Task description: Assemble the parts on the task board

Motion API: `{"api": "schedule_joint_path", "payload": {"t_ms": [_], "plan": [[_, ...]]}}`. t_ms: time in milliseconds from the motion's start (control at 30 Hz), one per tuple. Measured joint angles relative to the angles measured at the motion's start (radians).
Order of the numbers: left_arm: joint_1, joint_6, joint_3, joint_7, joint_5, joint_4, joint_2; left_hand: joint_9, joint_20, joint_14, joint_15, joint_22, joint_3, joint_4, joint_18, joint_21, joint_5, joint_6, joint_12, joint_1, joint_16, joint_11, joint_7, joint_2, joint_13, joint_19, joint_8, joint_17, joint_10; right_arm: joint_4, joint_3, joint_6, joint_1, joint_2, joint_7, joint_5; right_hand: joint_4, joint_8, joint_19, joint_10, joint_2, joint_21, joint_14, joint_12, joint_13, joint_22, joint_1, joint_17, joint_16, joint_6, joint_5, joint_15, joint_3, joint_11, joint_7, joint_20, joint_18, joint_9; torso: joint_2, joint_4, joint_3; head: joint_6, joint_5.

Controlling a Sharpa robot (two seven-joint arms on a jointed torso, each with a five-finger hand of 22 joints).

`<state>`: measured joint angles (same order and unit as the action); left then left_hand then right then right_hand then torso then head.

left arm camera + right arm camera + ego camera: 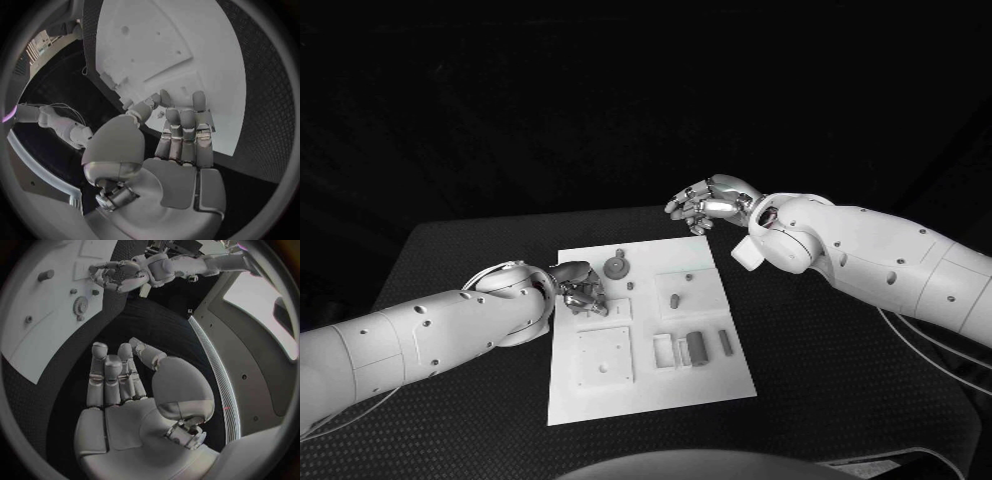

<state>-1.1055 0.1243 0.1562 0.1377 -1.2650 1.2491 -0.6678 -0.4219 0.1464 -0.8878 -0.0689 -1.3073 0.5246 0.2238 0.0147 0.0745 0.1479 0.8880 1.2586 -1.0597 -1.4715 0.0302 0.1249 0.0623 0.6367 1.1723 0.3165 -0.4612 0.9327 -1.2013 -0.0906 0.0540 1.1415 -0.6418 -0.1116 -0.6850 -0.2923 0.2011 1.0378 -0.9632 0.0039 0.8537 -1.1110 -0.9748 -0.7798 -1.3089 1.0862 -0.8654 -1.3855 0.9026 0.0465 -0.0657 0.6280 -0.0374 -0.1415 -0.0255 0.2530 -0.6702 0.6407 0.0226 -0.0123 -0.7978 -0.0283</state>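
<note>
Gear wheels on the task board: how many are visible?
1. The gear wheel lies near the far edge of the task board, beside the left hand, which may hide others.

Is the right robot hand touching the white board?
No, the right robot hand hangs over the black table beyond the far edge of the white task board, holding nothing.

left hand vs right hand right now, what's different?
Place: the left hand is over the task board's left edge, by the parts there; the right hand hangs over the black table beyond the board's far right corner.
Contact: the left hand's fingers curl down at the board; whether they hold a part cannot be told. The right hand holds nothing, fingers loosely apart.
Shared: both are silver hands on white arms.
</note>
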Motion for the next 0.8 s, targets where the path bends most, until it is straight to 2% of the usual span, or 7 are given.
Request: {"api": "schedule_joint_path", "payload": {"t_ms": [100,167,233,800], "plan": [[0.000,0.007,0.001,-0.001,-0.014,0.003,0.000,-0.003,0.000,0.000,0.000,-0.001,0.002,0.002,0.000,0.000,0.000,0.008,0.000,-0.003,0.000,0.000,-0.008,0.003,0.000,0.000,0.006,0.000,0.000,0.000,0.000,0.000,0.000,0.000,0.000,0.000,0.000,0.000,0.000,0.000,0.000,0.000,0.000,0.000,0.000,0.000,0.000,0.000,0.000,0.000,0.000,0.000,0.000,0.000,0.000,0.000,0.000,0.000,0.000,0.0001,-0.0004,0.000,0.001],[0.000,0.015,0.001,-0.001,-0.024,0.006,0.001,-0.003,0.000,-0.001,0.000,-0.001,0.004,0.004,0.000,0.000,0.000,0.020,0.000,-0.003,0.000,-0.004,-0.001,0.003,0.000,0.000,0.006,0.000,0.004,0.000,0.000,0.000,0.000,0.000,0.000,0.000,0.000,0.000,0.000,0.000,0.000,0.000,0.000,0.000,0.000,0.000,0.000,0.000,0.000,0.000,0.000,0.000,0.000,0.000,0.000,0.000,0.000,0.000,0.000,0.0001,-0.0004,0.001,0.001],[0.000,0.021,0.002,-0.002,-0.032,0.009,0.001,-0.004,0.004,-0.005,-0.001,-0.001,0.006,0.006,0.000,0.000,-0.002,0.027,0.000,-0.003,0.000,-0.007,-0.005,0.003,0.000,0.004,0.010,0.000,0.007,-0.001,0.000,0.000,0.000,0.000,0.000,0.000,0.000,0.000,0.000,0.000,0.000,0.000,0.000,0.000,0.000,0.000,0.000,0.000,0.000,0.000,0.000,0.000,0.000,0.000,0.000,0.000,0.000,0.000,0.000,0.0000,-0.0005,0.001,0.001],[0.001,0.075,0.007,-0.011,-0.093,0.029,0.000,-0.017,0.009,-0.017,-0.013,-0.001,0.006,0.006,0.000,0.000,-0.002,0.048,0.004,-0.009,-0.004,-0.020,-0.016,0.009,-0.002,0.016,0.020,0.000,0.020,-0.002,0.000,0.000,0.000,-0.001,-0.001,0.001,0.000,0.000,0.000,0.000,0.000,0.000,0.000,0.000,0.001,0.000,0.000,0.000,0.000,0.000,0.000,0.000,0.000,0.000,0.000,0.000,-0.001,0.000,0.000,0.0003,-0.0005,-0.001,0.001]]}}
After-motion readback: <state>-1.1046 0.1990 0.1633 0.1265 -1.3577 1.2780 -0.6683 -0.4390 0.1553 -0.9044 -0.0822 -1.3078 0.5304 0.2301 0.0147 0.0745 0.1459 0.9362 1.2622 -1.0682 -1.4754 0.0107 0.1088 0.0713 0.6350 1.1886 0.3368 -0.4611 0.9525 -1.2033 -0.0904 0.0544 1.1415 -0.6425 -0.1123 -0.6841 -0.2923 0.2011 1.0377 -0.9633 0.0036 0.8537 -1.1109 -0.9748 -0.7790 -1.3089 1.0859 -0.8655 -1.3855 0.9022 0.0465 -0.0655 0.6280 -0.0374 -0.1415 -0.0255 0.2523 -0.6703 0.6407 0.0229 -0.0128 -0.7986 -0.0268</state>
